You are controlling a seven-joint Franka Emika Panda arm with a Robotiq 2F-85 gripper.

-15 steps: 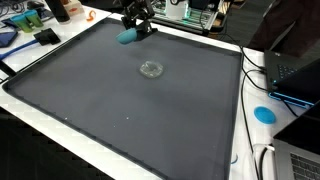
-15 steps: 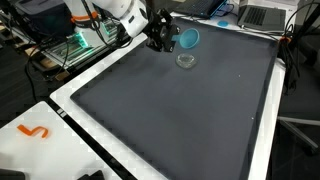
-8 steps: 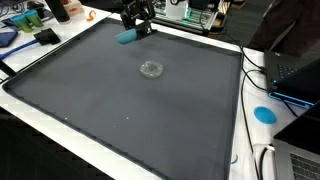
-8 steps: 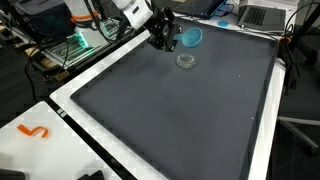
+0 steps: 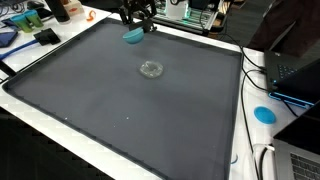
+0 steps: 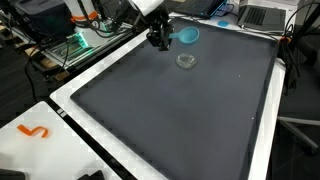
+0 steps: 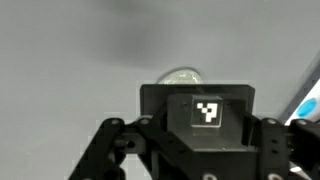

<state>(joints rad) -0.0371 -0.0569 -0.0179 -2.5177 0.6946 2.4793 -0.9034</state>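
My gripper [image 5: 137, 24] hangs over the far edge of a large dark grey mat [image 5: 120, 110]. It is shut on a light blue cup [image 5: 132, 35], held well above the mat; the cup also shows in the other exterior view [image 6: 187, 36], beside the gripper [image 6: 162, 40]. A small clear glass bowl [image 5: 151, 69] [image 6: 186, 61] lies on the mat a short way from the cup. The wrist view shows the gripper body with a black-and-white marker [image 7: 207, 112], the clear bowl [image 7: 180, 75] behind it and a sliver of blue [image 7: 305, 105] at the right edge. The fingertips are hidden there.
The mat lies on a white table [image 6: 70, 140]. A blue disc [image 5: 263, 113], a laptop [image 5: 295, 80] and cables sit along one side. An orange squiggle [image 6: 35, 131] lies on another white table. Electronics and clutter [image 5: 30, 25] crowd the far edge.
The gripper has turned a little but hardly moved from its place, with the blue cup in it. The clear bowl has not moved.
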